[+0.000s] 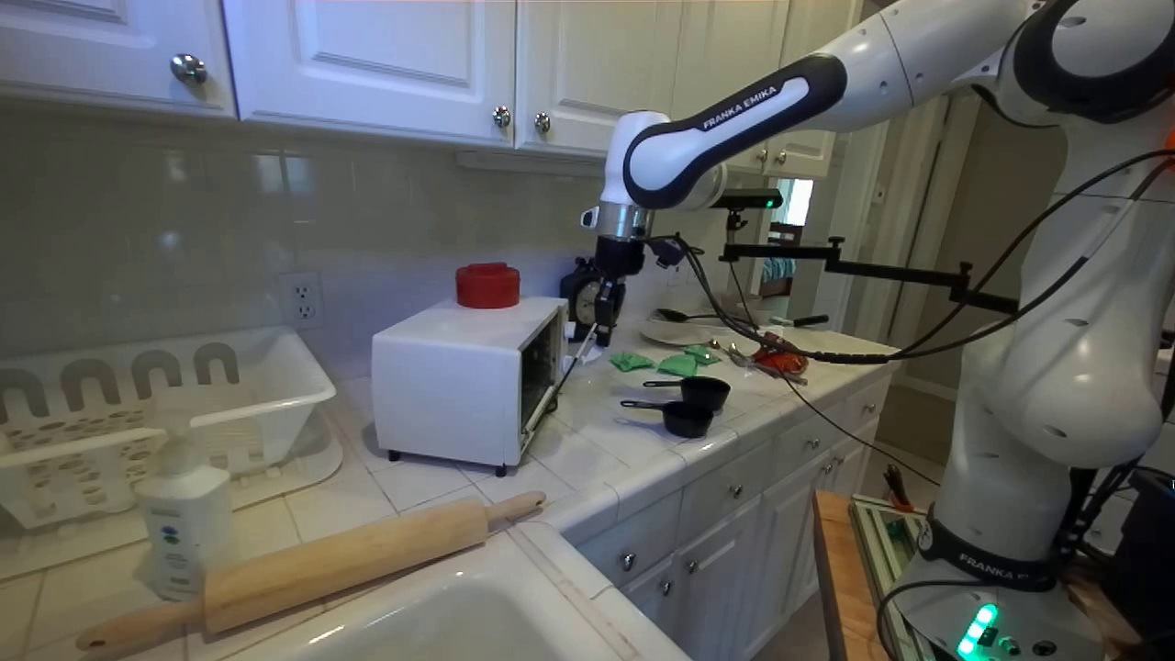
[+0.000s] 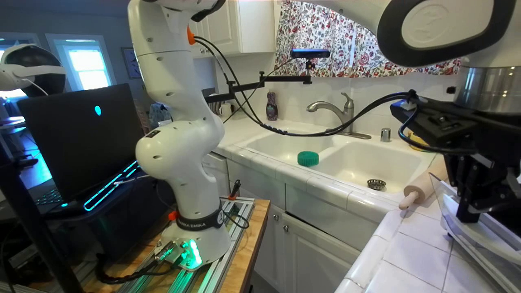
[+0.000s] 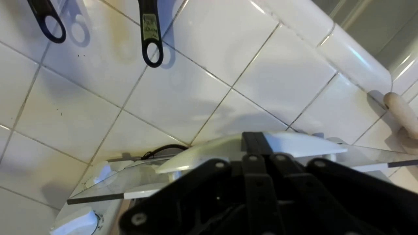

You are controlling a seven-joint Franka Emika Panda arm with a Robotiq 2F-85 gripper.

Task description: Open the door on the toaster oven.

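Wrist view: gripper point(image 3: 257, 139), lower centre, closed on itself, nothing seen between; tips over bowed, glossy white handle point(image 3: 217, 150), contact unclear. Could skid off slick curve.

Exterior view: door point(image 2: 484, 239), lower right, leaning part-open; clear glass, pale frame. A slip may drop it hard.

Exterior view: toaster oven point(image 1: 450, 395), mid-frame, smooth white box. Dropped door might knock round black cups point(image 1: 687, 420).

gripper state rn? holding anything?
Gripper: closed, nothing visible in its grip, tips right at the partly open door.
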